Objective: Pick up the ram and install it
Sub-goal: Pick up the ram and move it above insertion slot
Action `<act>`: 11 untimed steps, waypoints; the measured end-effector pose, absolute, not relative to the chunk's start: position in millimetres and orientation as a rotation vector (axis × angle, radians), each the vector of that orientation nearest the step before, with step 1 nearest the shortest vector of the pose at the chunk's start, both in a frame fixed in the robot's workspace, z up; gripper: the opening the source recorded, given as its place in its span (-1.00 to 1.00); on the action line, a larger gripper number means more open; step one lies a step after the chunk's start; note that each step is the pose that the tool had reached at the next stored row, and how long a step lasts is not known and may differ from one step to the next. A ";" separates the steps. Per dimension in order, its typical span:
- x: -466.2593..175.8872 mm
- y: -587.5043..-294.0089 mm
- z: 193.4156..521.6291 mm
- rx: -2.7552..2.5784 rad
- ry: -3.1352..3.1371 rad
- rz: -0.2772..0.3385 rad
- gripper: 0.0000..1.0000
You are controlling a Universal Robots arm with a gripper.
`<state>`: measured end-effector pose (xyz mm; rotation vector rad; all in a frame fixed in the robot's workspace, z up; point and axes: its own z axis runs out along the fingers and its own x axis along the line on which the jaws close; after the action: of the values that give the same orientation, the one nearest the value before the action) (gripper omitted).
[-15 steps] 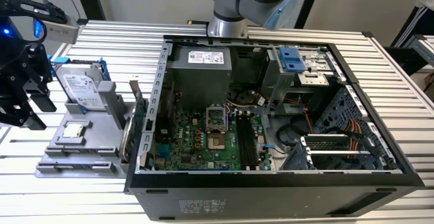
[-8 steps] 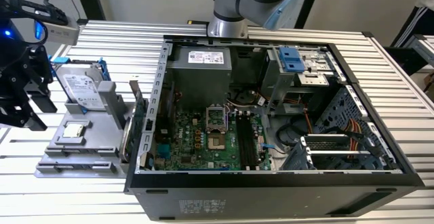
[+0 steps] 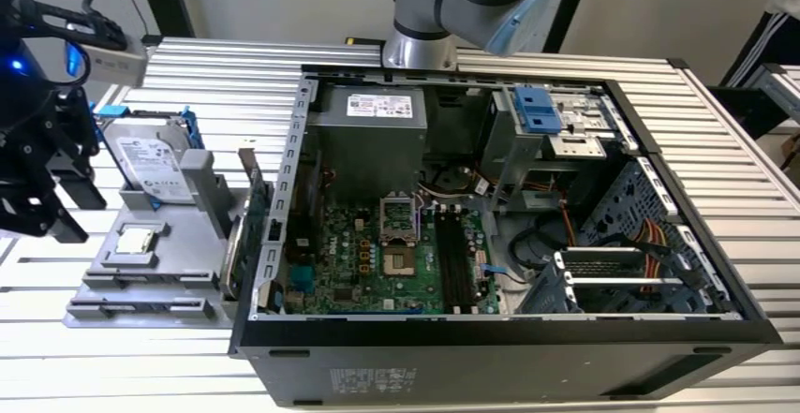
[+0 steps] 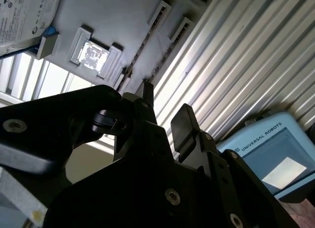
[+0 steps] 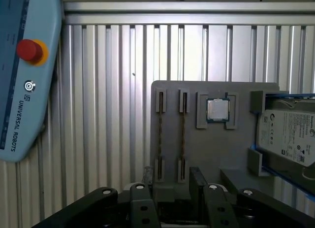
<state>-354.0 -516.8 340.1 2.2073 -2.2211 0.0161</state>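
My pincer hangs over the gray tray, black fingers spread wide, nothing held between them. The ram isn't touching me. In the first wrist view it stands on edge in a slotted holder on that tray, near my fingertips but apart from them, so all I get is a thin dark strip. A second thin strip sits just beside it in a parallel holder.

The tray is matte gray with blocky raised brackets. Next to the holders a square chip with a shiny metal lid lies flat in a recess, and past that there's a silver hard drive in a blue frame.

Everything sits on a ribbed aluminium table. A pale blue pendant with a red button lies well apart from the tray.

In the exterior view, the open black computer case is on the exterior view's right of the tray, green motherboard inside. A card stands on edge between tray and case.
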 end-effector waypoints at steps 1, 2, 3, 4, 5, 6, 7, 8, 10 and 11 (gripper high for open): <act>-354.0 -516.8 339.9 2.207 -2.221 0.016 1.00; -354.0 -516.8 339.6 2.207 -2.221 0.016 1.00; -354.0 -516.8 339.3 2.207 -2.221 0.016 1.00; -354.0 -516.8 339.1 2.207 -2.221 0.016 1.00; -354.0 -516.8 338.8 2.207 -2.221 0.016 1.00; -354.0 -516.8 338.5 2.207 -2.221 0.016 1.00; -354.0 -516.8 338.2 2.207 -2.221 0.016 1.00; -354.0 -516.8 337.9 2.207 -2.221 0.016 1.00; -354.0 -516.8 337.4 2.207 -2.221 0.016 1.00; -354.0 -516.8 337.3 2.207 -2.221 0.016 1.00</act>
<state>-354.0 -516.8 337.3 2.2072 -2.2211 0.0161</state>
